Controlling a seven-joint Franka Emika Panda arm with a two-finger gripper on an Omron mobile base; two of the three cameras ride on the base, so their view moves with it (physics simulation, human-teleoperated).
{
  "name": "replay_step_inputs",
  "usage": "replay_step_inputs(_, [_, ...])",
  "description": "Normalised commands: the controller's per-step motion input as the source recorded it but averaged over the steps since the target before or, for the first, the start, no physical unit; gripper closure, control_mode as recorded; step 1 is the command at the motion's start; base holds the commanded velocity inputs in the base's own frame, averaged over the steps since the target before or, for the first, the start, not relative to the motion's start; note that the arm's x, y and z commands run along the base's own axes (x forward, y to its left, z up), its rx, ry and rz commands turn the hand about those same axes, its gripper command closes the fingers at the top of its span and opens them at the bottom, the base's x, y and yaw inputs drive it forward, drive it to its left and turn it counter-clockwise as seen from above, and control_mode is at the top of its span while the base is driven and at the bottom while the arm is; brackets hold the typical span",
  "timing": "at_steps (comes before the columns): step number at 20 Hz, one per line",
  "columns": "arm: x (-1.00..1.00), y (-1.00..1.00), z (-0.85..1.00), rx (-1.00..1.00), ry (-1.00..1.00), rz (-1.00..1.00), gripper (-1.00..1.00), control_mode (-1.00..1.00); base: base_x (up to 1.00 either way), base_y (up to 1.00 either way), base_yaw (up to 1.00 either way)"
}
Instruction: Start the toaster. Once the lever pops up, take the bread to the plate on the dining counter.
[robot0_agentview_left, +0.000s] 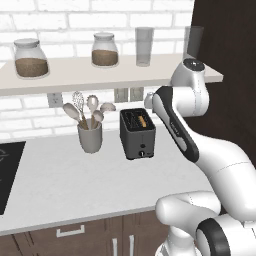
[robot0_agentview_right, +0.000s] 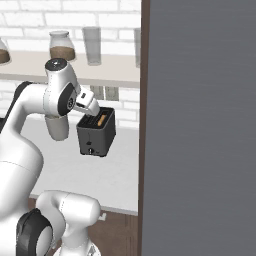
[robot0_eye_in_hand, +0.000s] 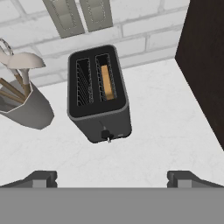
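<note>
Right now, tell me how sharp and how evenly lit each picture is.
Left base view: flat, even light, slightly soft; the toaster casts barely any shadow. Right base view: similarly soft, a dull grey panel covering the right half. Hand view: sharpest, the bread clear in its slot, no glare.

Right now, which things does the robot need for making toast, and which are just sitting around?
For the job:
toaster
bread in one slot
gripper, open above the worktop

Just sitting around:
utensil pot
two jars
glass
stove
</note>
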Motion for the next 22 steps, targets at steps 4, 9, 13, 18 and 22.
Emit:
replay_step_inputs(4, [0.00,0.00,0.00,0.00,0.00,0.00,-1.00,-1.00,0.00,0.00,0.00])
replay_step_inputs(9, [0.00,0.00,0.00,0.00,0.00,0.00,-1.00,-1.00,0.00,0.00,0.00])
replay_step_inputs(13, [0.00,0.00,0.00,0.00,0.00,0.00,-1.00,-1.00,0.00,0.00,0.00])
replay_step_inputs(18, [0.00,0.00,0.00,0.00,0.00,0.00,-1.00,-1.00,0.00,0.00,0.00])
replay_step_inputs(22, [0.00,0.00,0.00,0.00,0.00,0.00,-1.00,-1.00,0.00,0.00,0.00])
